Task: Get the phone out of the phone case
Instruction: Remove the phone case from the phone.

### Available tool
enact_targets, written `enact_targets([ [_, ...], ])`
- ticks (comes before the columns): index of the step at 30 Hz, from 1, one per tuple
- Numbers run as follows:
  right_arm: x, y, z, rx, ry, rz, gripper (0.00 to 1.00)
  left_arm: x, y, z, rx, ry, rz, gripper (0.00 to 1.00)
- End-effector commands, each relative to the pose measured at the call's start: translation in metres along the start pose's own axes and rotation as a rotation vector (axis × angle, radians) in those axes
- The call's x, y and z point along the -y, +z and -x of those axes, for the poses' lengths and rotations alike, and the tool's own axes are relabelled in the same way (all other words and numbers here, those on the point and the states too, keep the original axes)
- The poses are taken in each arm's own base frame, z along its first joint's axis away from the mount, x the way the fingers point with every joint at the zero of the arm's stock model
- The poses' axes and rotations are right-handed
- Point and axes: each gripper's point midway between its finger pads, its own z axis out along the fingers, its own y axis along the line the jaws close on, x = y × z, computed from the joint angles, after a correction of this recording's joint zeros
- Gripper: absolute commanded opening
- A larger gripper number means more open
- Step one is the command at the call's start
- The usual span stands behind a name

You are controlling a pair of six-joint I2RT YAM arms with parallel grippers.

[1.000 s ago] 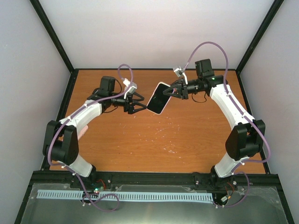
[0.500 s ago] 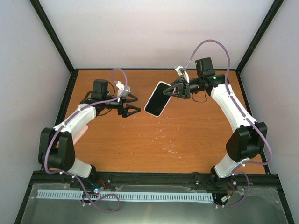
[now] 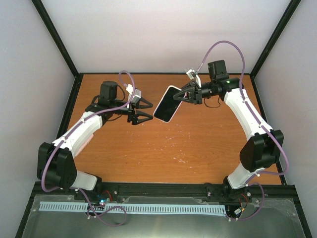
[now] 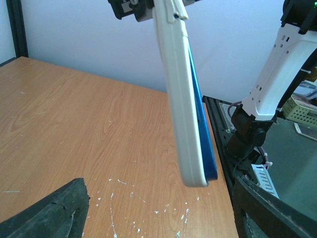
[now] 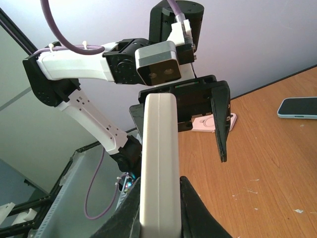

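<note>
The left gripper (image 3: 147, 110) has backed away from the white plastic phone case (image 3: 167, 104) and is spread wide. The right gripper (image 3: 181, 96) pinches the case up in the air. The blue phone (image 4: 204, 134) is still inside, so it is not out yet.

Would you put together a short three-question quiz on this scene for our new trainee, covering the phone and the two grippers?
1. True or false: the left gripper is clamped on the cased phone.
2. Which holds the cased phone? A. the left gripper; B. the right gripper; C. neither, it lies flat.
3. Fill in: the left gripper's jaws stand ____.
Key: 1 false, it sits apart from the cased phone; 2 B; 3 open.
</note>
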Motion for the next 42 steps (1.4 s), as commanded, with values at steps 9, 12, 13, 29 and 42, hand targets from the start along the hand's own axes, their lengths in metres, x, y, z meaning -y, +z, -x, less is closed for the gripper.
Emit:
enact_targets([
  [9,-0.038,-0.002,0.013,0.041,-0.055,0.124,0.03,-0.019,0.004,0.015,0.006,0.002,0.069,0.75],
  [12,-0.041,0.000,0.011,0.037,-0.060,0.125,0.03,-0.019,0.005,0.014,0.006,0.003,0.066,0.75],
  [13,-0.042,0.000,0.011,0.036,-0.063,0.125,0.03,-0.020,0.005,0.014,0.004,0.002,0.069,0.75],
  [29,-0.057,0.016,-0.001,0.019,-0.042,0.197,0.03,-0.066,0.017,0.004,-0.069,-0.028,0.254,0.59],
  [42,-0.024,0.044,-0.018,-0.044,-0.056,0.182,0.03,-0.020,0.042,0.050,0.007,0.130,-0.015,0.48],
])
